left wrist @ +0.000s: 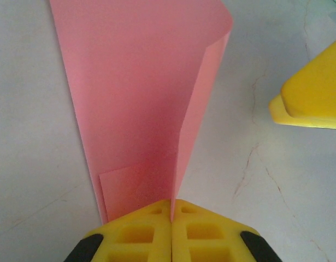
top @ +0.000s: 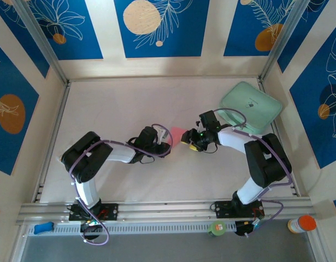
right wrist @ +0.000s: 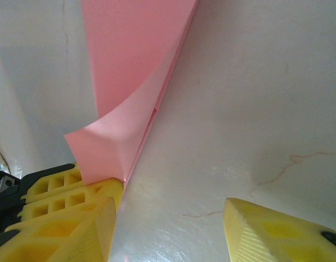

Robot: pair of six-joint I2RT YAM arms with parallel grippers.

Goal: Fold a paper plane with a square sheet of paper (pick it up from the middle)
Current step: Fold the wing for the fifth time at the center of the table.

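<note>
Where the two arms meet near the middle of the table [top: 129,103], the salmon-pink sheet of paper [top: 178,132] is seen between the left gripper [top: 166,137] and the right gripper [top: 189,141]; it is folded into a tapering shape, narrow at the left gripper's end and wide at the far end.

In the left wrist view the paper [left wrist: 140,98] is clamped at its narrow end by the left gripper [left wrist: 171,210], whose yellow fingers [left wrist: 140,232] are pressed together with the paper's edge caught in the seam between them; one layer is lifted along the right side and curls over at the top; a small folded corner is visible just above the fingers; a yellow finger of the right gripper [left wrist: 312,93] is seen beside the paper, apart from it.

In the right wrist view the jaws of the right gripper [right wrist: 168,234] are held apart over bare table; nothing is gripped; the paper [right wrist: 135,60] lies ahead of them, its curled end beside the left-hand finger [right wrist: 86,232].

A mint-green pad [top: 251,106] is set at the far right, well apart from the paper.
</note>
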